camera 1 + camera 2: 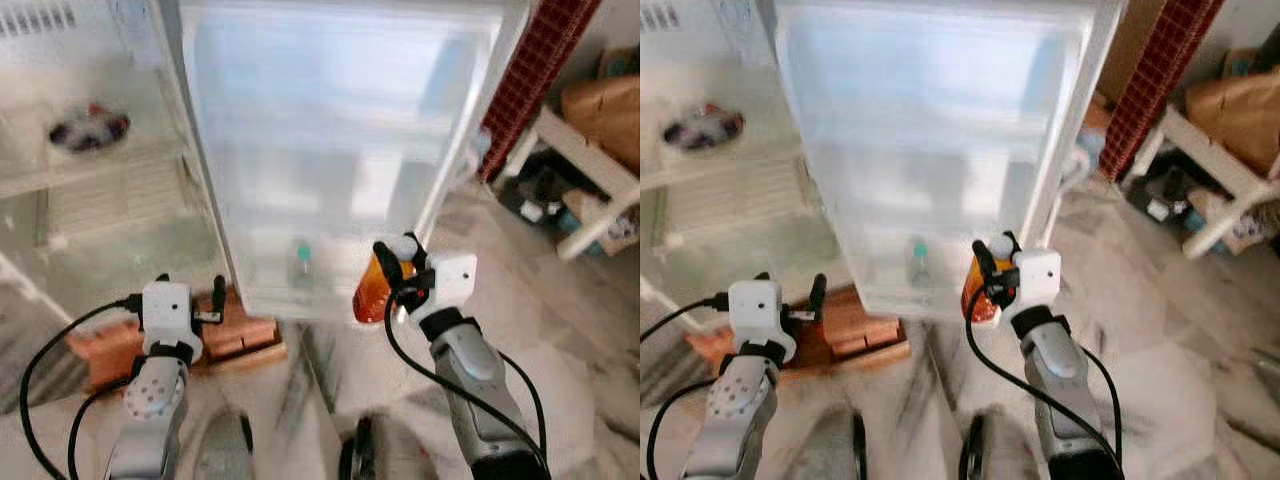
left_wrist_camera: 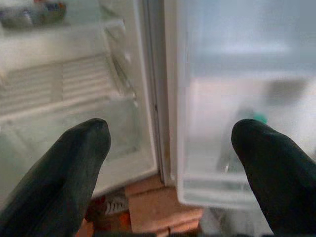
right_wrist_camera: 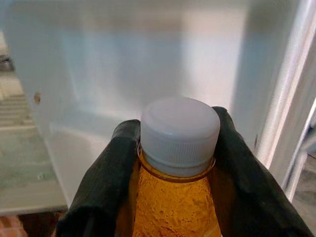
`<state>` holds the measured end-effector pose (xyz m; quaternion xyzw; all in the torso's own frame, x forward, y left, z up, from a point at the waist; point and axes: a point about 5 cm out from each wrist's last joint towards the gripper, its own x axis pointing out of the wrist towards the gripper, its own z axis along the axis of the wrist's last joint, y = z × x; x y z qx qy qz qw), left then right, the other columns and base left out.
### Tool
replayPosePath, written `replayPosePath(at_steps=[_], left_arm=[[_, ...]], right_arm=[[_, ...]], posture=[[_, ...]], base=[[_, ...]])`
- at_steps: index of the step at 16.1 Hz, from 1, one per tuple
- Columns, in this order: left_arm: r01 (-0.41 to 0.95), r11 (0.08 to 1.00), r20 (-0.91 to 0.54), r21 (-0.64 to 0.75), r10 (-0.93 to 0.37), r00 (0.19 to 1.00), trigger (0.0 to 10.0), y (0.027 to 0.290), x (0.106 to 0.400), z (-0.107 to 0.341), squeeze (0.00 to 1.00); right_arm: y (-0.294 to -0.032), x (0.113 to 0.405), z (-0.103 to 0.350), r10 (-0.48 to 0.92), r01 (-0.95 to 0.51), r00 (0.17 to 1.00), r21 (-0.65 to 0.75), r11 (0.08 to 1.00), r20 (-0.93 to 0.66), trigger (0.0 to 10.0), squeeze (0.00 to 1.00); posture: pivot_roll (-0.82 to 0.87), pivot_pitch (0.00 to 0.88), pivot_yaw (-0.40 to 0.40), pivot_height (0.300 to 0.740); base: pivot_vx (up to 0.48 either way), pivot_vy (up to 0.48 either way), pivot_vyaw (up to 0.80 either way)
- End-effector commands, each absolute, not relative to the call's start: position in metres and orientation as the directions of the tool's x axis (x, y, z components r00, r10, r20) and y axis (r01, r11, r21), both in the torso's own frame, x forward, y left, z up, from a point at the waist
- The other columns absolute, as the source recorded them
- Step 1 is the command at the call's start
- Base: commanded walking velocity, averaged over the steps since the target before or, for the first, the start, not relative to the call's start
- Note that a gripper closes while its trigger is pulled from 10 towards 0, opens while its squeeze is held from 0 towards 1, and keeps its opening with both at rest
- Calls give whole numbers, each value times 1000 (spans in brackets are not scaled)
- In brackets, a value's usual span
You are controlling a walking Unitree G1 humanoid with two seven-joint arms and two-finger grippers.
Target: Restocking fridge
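My right gripper point(image 1: 397, 262) is shut on an orange drink bottle point(image 1: 371, 293) with a white cap point(image 3: 179, 129), held just outside the lower right corner of the open fridge door point(image 1: 330, 130). A small bottle with a green cap point(image 1: 301, 265) stands in the door's bottom shelf. My left gripper point(image 1: 190, 290) is open and holds nothing, low in front of the fridge body. In the left wrist view its two black fingers point(image 2: 74, 168) frame the fridge interior and the door shelf.
The fridge interior point(image 1: 90, 200) has white shelves, with a dark bundle point(image 1: 88, 128) on an upper one. Bricks point(image 1: 230, 335) lie at the fridge's foot. A white rack with bags point(image 1: 590, 170) and a red tiled pillar point(image 1: 530, 70) stand to the right.
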<state>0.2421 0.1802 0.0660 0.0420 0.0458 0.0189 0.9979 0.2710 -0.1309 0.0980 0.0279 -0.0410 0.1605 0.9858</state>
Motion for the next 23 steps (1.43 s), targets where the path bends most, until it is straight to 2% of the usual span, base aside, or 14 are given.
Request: replayPosePath(at_steps=[1, 16, 20, 23], left_arm=[[-39, 995, -101, 93, 49, 994, 10000, 181, 242, 64, 0], [-81, 988, -91, 128, 93, 991, 10000, 191, 246, 64, 0], [-78, 988, -89, 132, 91, 992, 10000, 189, 247, 64, 0], [-79, 988, -89, 133, 91, 992, 10000, 189, 247, 64, 0]], right_arm=[[-133, 272, 100, 312, -318, 944, 43, 947, 102, 10000, 0], [-131, 276, 100, 353, -356, 930, 17, 934, 103, 10000, 0], [-129, 275, 102, 379, -384, 918, 26, 923, 117, 10000, 0], [-127, 275, 103, 401, -406, 909, 20, 914, 118, 10000, 0]], posture=[[82, 91, -40, 602], [85, 86, -40, 602], [81, 89, -43, 602], [79, 88, -44, 611]], base=[[0, 0, 0], [0, 0, 0], [71, 0, 444], [95, 0, 0]])
